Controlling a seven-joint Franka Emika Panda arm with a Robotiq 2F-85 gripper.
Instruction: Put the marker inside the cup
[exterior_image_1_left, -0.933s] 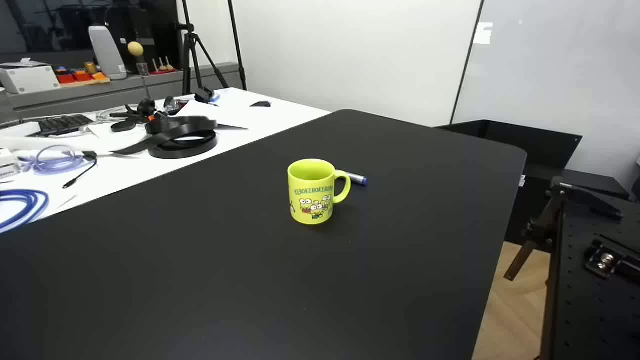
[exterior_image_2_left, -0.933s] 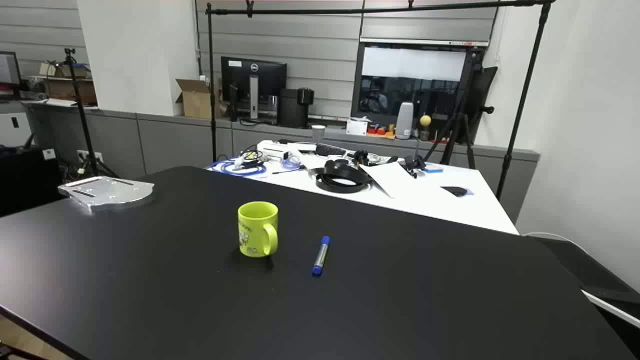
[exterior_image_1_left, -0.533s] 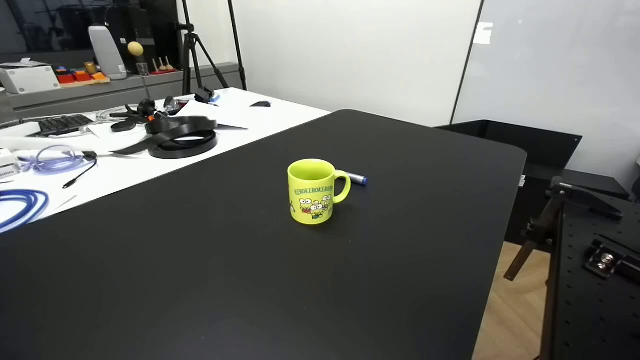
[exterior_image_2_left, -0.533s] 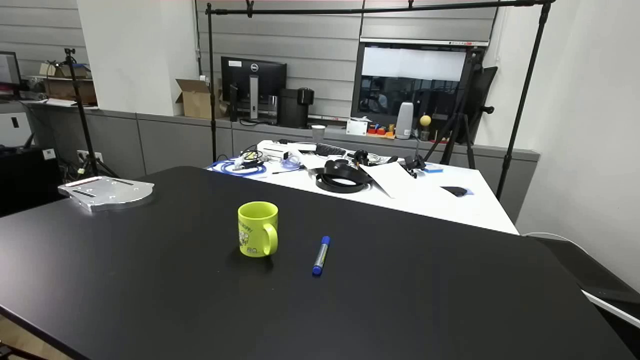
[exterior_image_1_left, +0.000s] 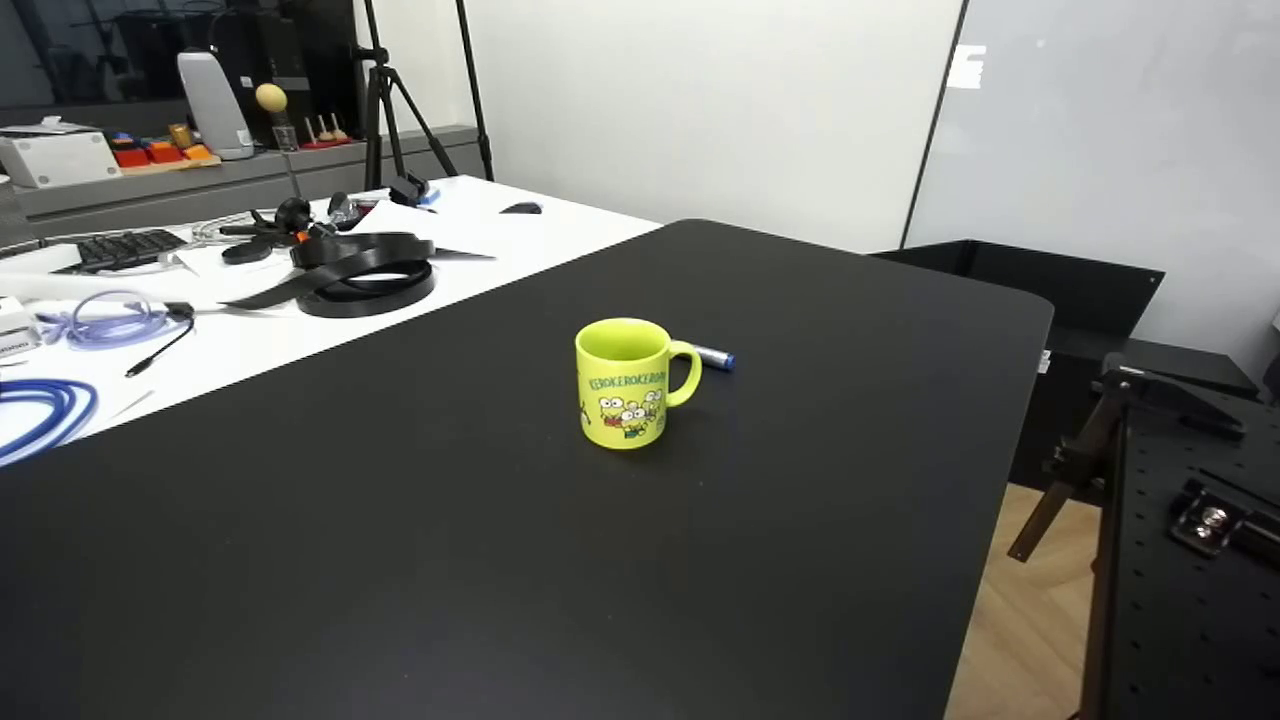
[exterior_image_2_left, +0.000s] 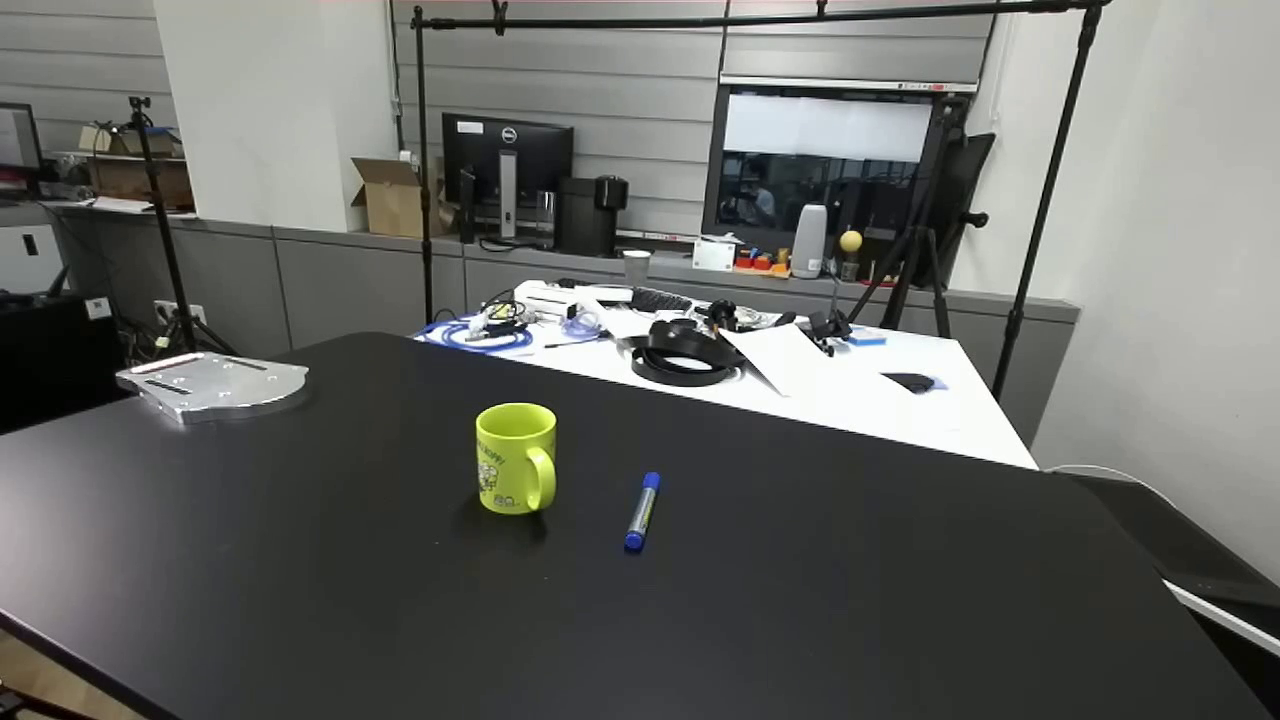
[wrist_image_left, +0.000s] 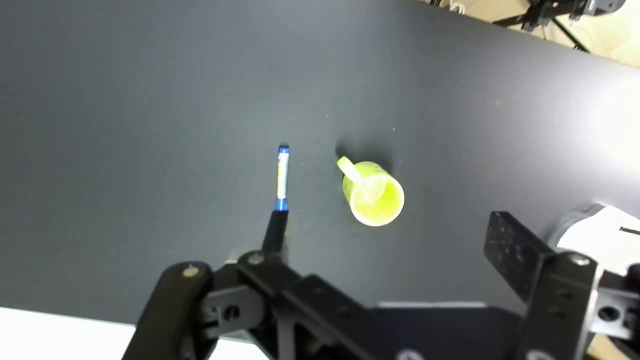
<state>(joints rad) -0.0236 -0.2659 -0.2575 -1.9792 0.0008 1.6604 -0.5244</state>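
The cup (exterior_image_1_left: 622, 400) is a bright yellow-green mug standing upright on the black table, seen in both exterior views (exterior_image_2_left: 508, 465). It also shows in the wrist view (wrist_image_left: 372, 192), where its inside looks empty. The marker (exterior_image_2_left: 643, 512) is a thin stick with a pale barrel and blue ends, lying flat beside the mug's handle side, apart from it. In an exterior view the mug's handle partly hides the marker (exterior_image_1_left: 714, 357). My gripper (wrist_image_left: 389, 227) is open and empty; one fingertip lines up with the near end of the marker (wrist_image_left: 282, 174) in the wrist view. The exterior views do not show the gripper.
A silver metal plate (exterior_image_2_left: 215, 385) lies on the black table (exterior_image_2_left: 800, 590). It shows partly in the wrist view (wrist_image_left: 600, 240). A white table (exterior_image_2_left: 880, 415) adjoins, with a black strap coil (exterior_image_2_left: 680, 355), blue cables (exterior_image_2_left: 485, 338) and papers. The black table's edge borders the floor.
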